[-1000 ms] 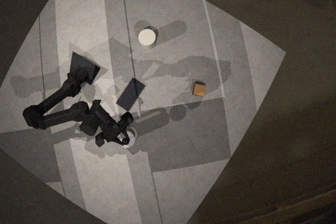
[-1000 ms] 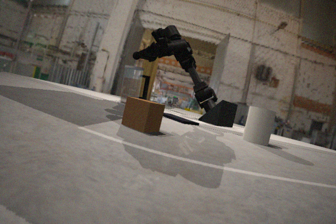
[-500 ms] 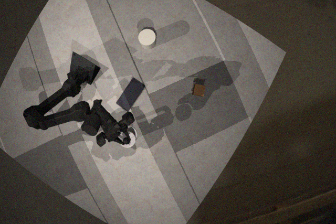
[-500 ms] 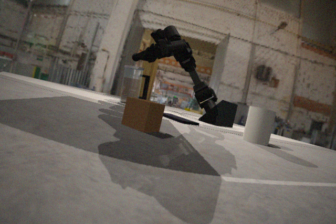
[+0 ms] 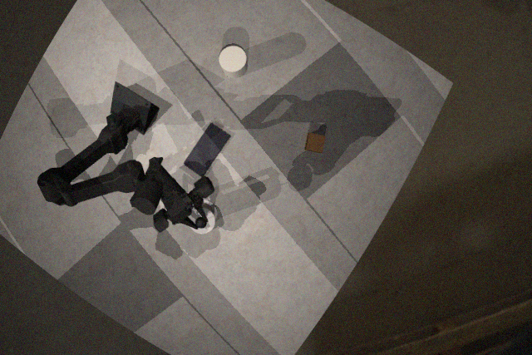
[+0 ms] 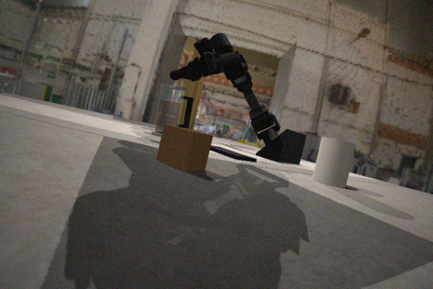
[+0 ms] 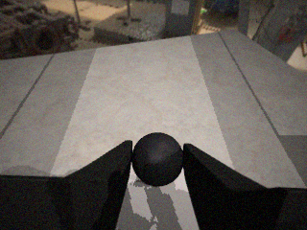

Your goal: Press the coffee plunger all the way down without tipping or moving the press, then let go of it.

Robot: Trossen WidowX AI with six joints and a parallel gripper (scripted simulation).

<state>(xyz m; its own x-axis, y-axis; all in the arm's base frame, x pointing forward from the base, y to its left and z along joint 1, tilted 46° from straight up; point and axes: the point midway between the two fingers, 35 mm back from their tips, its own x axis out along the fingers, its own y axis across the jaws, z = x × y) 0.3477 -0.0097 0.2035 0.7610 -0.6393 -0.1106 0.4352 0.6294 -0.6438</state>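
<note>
The gripper was partly closed on the round black knob of the coffee plunger, one finger pressed to each side of it. The press, a clear glass cylinder, stood upright on the table towards its left edge, well apart from the brown box and the white cylinder; a dark flat slab lay nearer by.

The step in hand looked to be the push itself. To do it well the gripper should travel straight down along the rod, with no sideways drift, since any lateral pull at the top of a tall, narrow vessel would lever it over or slide it. Slow, even pressure seemed wise, and the fingers should open only once the knob stopped sinking.

The press's long axis ran vertically, knob uppermost. How deep the plunger sat could not be told.
</note>
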